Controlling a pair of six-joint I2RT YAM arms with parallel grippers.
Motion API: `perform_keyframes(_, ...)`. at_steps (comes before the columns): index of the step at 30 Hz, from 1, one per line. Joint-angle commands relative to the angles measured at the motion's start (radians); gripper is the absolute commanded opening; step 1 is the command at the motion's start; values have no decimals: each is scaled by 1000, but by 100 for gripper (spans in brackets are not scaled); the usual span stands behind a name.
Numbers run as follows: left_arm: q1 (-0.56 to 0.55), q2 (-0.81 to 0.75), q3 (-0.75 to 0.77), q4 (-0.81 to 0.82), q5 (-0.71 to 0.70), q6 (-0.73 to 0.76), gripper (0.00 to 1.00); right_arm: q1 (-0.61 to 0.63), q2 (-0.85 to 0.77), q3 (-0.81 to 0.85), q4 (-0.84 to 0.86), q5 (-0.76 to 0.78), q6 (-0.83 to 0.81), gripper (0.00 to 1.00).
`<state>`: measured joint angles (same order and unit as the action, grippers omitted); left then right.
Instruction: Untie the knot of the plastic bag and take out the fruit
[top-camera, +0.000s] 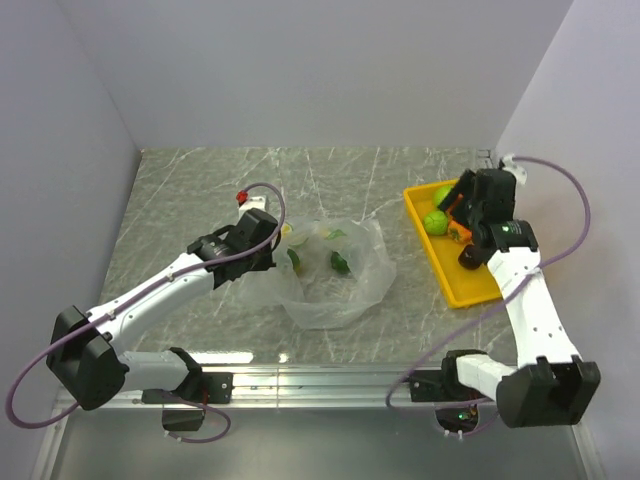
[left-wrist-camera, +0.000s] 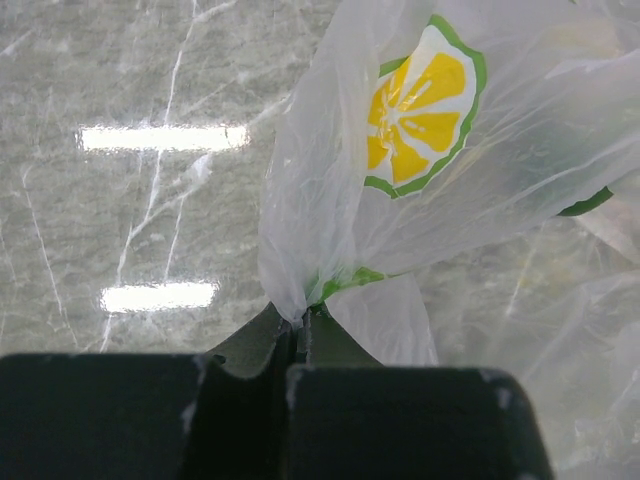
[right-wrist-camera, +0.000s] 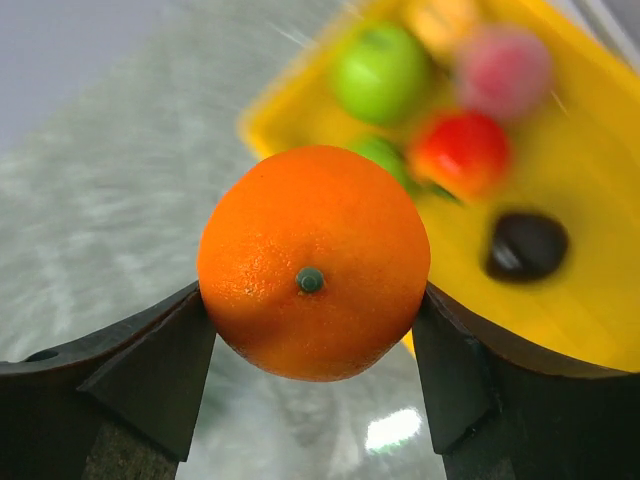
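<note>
Right wrist is showing the right end effector (right-wrist-camera: 312, 320) clamping an orange (right-wrist-camera: 312, 230) (fruit removal underway, seemingly); left end effector (left-wrist-camera: 300, 338) is pinching the plastic bag (left-wrist-camera: 320, 190); next, releasing over the tray (right-wrist-camera: 600, 290).

My pincer (right-wrist-camera: 313, 300) clamps an orange (right-wrist-camera: 313, 262) between both fingers (right-wrist-camera: 150, 370), with the orange's small green stem button facing the camera. Behind it, all blurred, a yellow tray (right-wrist-camera: 590, 260) sits on the grey marbled counter (right-wrist-camera: 110, 200). In the tray lie a green fruit (right-wrist-camera: 382, 72), a red fruit (right-wrist-camera: 460, 152), a pinkish fruit (right-wrist-camera: 505, 65) and a dark, near-black fruit (right-wrist-camera: 527, 245).
</note>
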<state>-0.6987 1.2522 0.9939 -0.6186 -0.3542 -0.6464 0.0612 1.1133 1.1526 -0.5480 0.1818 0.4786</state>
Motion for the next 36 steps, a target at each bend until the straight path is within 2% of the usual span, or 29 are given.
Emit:
perform_keyframes(1, 5, -31, 42, -7, 18, 21, 1, -84, 34, -117, -40, 24, 150, 43)
perform_keyframes(2, 4, -39, 40, -6, 20, 22, 1, -102, 45, -143, -18, 19, 178, 47)
perform_keyframes(3, 5, -42, 32, -4, 20, 22, 0, -106, 55, -184, -12, 28, 189, 58)
perform_keyframes(6, 5, -53, 23, 5, 29, 21, 1, -116, 112, -243, 14, 45, 218, 70)
perform_keyframes(7, 5, -51, 23, 5, 31, 21, 1, -116, 134, -249, 16, 62, 227, 81)
perform_keyframes(9, 5, -51, 26, 3, 37, 22, 3, -123, 152, -260, 7, 131, 261, 96)
perform_keyframes(10, 5, -53, 26, 3, 37, 24, 4, -124, 160, -258, -3, 148, 268, 99)
perform_keyframes(16, 5, -66, 19, 5, 34, 30, 6, -126, 123, -234, 0, 159, 256, 100)
perform_keyframes(19, 4, -65, 18, 3, 34, 30, 8, -71, 70, -209, 25, 128, 190, 100)
perform_keyframes(21, 4, -63, 20, 5, 38, 30, 9, 6, 7, -183, 48, 120, 112, 98)
perform_keyframes(23, 4, -57, 28, 2, 40, 31, 9, 136, -36, -142, 80, 117, 23, 90)
perform_keyframes(25, 5, -51, 35, -3, 38, 36, 9, 257, -90, -116, 121, 93, -52, 87)
perform_keyframes(28, 5, -43, 46, -6, 38, 42, 10, 369, -124, -54, 164, 22, -141, 81)
perform_keyframes(32, 4, -27, 75, -15, 46, 45, 10, 598, -100, 34, 191, -76, -242, 79)
perform_keyframes(36, 4, -14, 94, -18, 52, 47, 11, 722, 40, 110, 123, -140, -302, 78)
